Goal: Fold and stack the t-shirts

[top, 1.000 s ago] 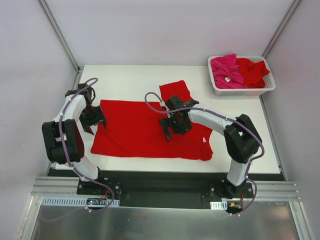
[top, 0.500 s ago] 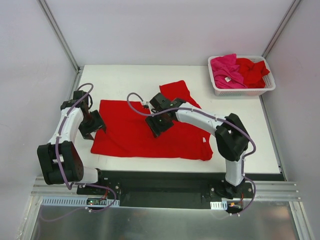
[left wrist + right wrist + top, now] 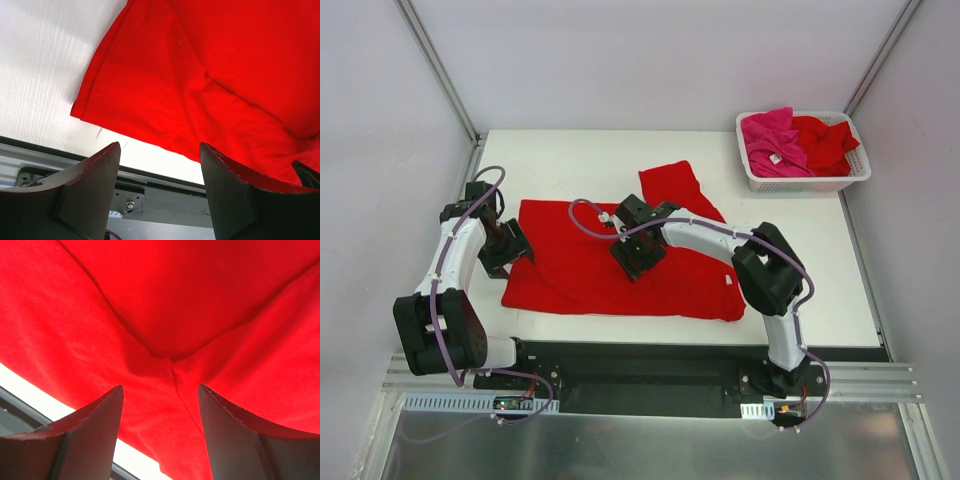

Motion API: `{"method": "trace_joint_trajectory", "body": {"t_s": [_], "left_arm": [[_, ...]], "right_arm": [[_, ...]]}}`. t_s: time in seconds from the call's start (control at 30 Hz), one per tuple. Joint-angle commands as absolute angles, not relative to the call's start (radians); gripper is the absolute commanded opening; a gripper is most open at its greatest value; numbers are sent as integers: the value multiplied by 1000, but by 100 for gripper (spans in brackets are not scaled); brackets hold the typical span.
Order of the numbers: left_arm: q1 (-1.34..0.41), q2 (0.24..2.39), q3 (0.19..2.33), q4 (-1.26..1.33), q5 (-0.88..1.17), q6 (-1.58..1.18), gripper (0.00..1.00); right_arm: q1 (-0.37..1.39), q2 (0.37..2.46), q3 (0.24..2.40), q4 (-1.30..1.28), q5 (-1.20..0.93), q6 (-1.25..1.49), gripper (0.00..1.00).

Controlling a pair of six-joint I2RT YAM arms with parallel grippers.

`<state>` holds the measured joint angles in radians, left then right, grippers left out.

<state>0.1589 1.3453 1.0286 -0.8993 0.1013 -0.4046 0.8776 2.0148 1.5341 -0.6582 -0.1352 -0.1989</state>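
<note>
Between the right gripper's (image 3: 159, 390) parted, empty jaws the red t-shirt (image 3: 150, 300) is lying creased, possibly inviting a two-layer pinch, while the left gripper (image 3: 160, 147) is hanging equally wide.

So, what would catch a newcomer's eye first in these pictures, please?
A bright red t-shirt lies spread on the white table, the left gripper open at its left edge, the right gripper open over its middle. In the far right corner a white basket holds more shirts, pink and red.

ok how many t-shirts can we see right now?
3. A spread red t-shirt lies on the table. A magenta-pink t-shirt and a crumpled red t-shirt sit in the white basket at the far right corner. More may be buried under those two.
</note>
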Motion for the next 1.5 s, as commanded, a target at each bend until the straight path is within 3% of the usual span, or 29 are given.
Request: {"method": "trace_joint_trajectory", "body": {"t_s": [0.0,0.73,0.8,1.03,1.2,1.47], "left_arm": [[170,1319,1023,-922,110,-400,64],[172,1364,1074,-930,138,-362,67],[170,1364,1075,-931,138,-359,67],[172,1367,1074,-930,135,-350,67],[170,1374,1080,-931,137,-348,68],[170,1382,1080,-928,143,-347,68]], "right_arm": [[900,2036,1586,-664,-133,-224,64],[939,2108,1631,-695,-117,-241,59],[937,2114,1638,-696,-115,-241,54],[937,2118,1660,-710,-97,-241,21],[939,2106,1674,-726,-71,-242,3],[925,2083,1726,-768,-12,-248,1]]}}
